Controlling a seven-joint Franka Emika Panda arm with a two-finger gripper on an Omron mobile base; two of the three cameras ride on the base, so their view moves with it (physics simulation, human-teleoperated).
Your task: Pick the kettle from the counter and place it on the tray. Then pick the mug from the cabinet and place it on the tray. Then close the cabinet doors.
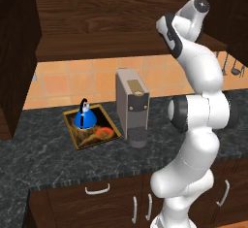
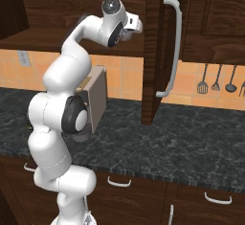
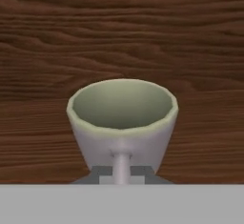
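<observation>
The beige-grey mug (image 3: 122,118) stands upright in the cabinet (image 1: 97,18) against its wood-grain back, handle facing me. My gripper (image 3: 122,174) is shut on the mug's handle, one fingertip on each side. The arm reaches up into the cabinet between the open cabinet doors (image 2: 154,51). The blue kettle (image 1: 85,116) sits upright on the far left part of the tray (image 1: 72,131), which lies on the dark counter (image 1: 48,159).
A tall grey coffee machine (image 1: 131,106) stands on the counter right of the tray, just under the arm's elbow. The right door's silver handle (image 2: 173,47) hangs close to the hand. Utensils (image 2: 215,80) hang on the tiled wall.
</observation>
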